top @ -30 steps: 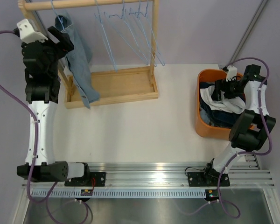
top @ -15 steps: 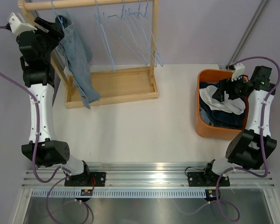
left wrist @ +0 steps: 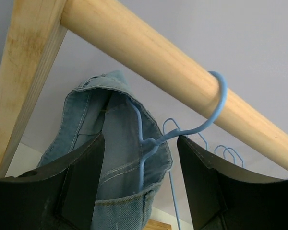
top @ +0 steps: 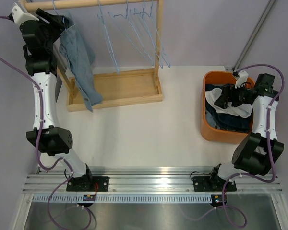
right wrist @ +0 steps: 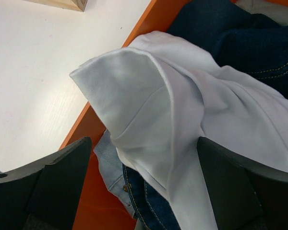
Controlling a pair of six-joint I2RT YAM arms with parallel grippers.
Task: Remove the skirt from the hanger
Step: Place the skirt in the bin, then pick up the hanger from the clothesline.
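Observation:
A blue denim skirt hangs from a light-blue wire hanger at the left end of the wooden rail. My left gripper is raised to the rail beside it. In the left wrist view, the left gripper is open. Its fingers straddle the skirt's waistband and the hanger's neck, with a thin gap on the right side. At the far right, my right gripper hovers open over the orange basket, holding nothing. The right gripper has white cloth below it.
Several empty blue hangers hang further right on the rail. The rack's wooden post stands just left of the skirt, and its tray base lies below. The basket wall encloses dark jeans and the white cloth.
My left arm has moved level toward the rail, bringing its gripper to the hanger top, and its jaws have narrowed around the waistband. The right gripper shifted slightly over the basket, still open.

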